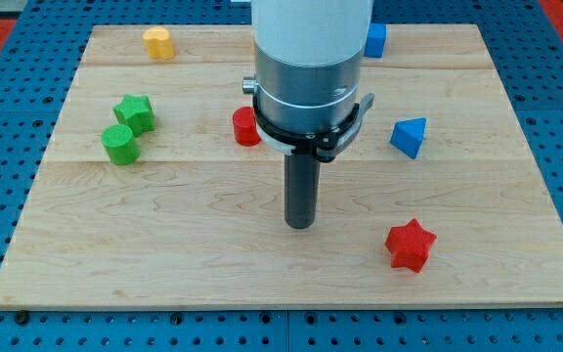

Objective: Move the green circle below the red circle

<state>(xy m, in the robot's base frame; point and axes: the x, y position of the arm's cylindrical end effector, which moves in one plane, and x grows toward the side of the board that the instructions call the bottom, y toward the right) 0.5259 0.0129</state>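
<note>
A wooden board (516,244) lies on a blue perforated surface. The arm ends in a plain dark rod with no jaws to spread or press together; its tip (301,226) rests on bare wood near the board's centre, touching no block. The green circle (119,144) sits toward the view's left, at roughly ten o'clock from the tip and well apart from it, just beside a green star (136,112) at its one o'clock. The red circle (246,127), partly hidden by the arm's housing, lies at about eleven o'clock from the tip. The green circle is at nine o'clock of the red circle, not at its six o'clock, so the task appears not yet begun: the whole push toward the view's right remains. Other blocks: a yellow block (158,43), a blue cube (375,40), a blue triangle (409,136) and a red star (410,244).
</note>
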